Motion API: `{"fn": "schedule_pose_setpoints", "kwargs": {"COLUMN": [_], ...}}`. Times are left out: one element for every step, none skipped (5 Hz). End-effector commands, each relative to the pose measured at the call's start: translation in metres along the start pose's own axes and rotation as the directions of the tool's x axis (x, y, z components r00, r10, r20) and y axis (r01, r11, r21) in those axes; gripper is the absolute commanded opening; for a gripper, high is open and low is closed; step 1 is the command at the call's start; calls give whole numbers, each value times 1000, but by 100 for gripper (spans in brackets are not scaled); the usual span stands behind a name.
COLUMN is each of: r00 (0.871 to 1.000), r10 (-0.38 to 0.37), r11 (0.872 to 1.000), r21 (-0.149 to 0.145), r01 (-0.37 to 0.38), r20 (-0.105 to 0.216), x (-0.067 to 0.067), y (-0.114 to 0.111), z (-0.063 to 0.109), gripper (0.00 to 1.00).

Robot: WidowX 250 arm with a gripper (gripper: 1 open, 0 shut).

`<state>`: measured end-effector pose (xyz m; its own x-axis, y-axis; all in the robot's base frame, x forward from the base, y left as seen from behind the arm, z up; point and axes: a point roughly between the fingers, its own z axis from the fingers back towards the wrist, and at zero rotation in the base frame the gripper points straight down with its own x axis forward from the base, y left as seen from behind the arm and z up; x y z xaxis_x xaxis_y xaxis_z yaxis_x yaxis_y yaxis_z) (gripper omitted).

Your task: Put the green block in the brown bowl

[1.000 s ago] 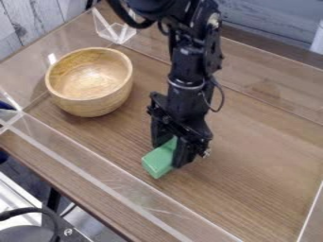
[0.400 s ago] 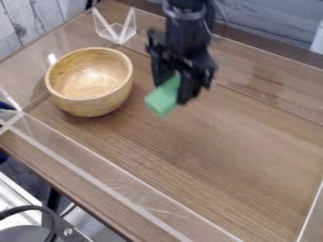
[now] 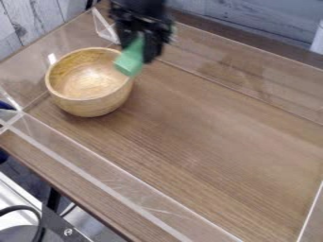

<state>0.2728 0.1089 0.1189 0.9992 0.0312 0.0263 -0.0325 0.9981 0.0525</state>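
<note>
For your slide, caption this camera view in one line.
Gripper holds green block above wooden bowl's rim.

Robot test bench, looking like a lab or research workspace. A brown wood-grain laminate tabletop [image 3: 202, 132] is sitting inside low clear acrylic walls [image 3: 76, 170] that are fencing its edges. A black robot arm [image 3: 139, 14] is reaching in from above over the surface. Black cables [image 3: 44, 227] are trailing below the near corner. Whitewashed plank panelling [image 3: 38, 24] is showing behind, at upper left.
</note>
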Motion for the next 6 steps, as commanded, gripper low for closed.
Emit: {"fn": "schedule_pose_setpoints", "kwargs": {"r00": [992,992,993,994,994,994], "r10": [115,121,109,104,95,88], "r11": [993,991,991,991,992,994], "r21": [22,50,75,84,77,58], "r01": [-116,-123,-112,-107,-99,-92], "r20": [44,42,41,44,52,66], "x": [4,-7,-11,-7,-4,0], "y": [37,60,73,79,85,87], "z": [5,-13,-34,-47,-59,-66], "gripper": [0,0,0,0,0,0]}}
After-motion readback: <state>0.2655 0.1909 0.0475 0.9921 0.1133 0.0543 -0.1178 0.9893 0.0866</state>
